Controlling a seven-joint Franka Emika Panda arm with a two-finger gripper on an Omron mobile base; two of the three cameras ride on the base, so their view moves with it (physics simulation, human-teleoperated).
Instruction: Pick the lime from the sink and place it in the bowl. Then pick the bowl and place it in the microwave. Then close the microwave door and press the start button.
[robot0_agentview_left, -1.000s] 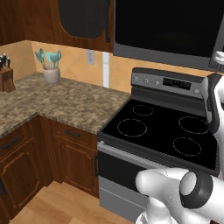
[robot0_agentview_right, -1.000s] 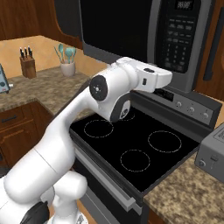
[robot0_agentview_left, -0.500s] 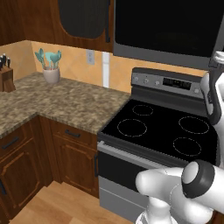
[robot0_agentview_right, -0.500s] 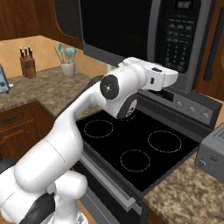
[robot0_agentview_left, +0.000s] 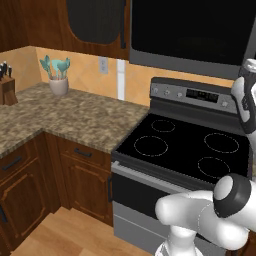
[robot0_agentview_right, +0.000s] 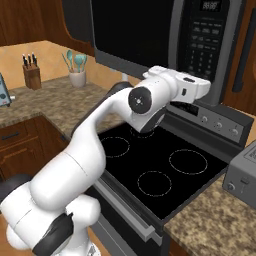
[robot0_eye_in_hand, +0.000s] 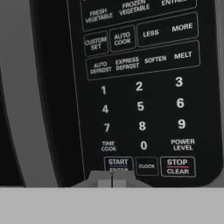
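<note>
Black microwave door (robot0_agentview_right: 132, 32) is closed; the empty, fully closed pincer (robot0_eye_in_hand: 112, 178) sits just below the START button (robot0_eye_in_hand: 118, 162), pressing remains.

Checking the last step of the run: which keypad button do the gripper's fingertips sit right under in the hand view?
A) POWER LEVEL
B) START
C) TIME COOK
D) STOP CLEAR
B: in the hand view the shut gripper sits directly below the START button on the microwave keypad, partly covering that button's lower line of text, with CLOCK and STOP CLEAR off to its right.
</note>
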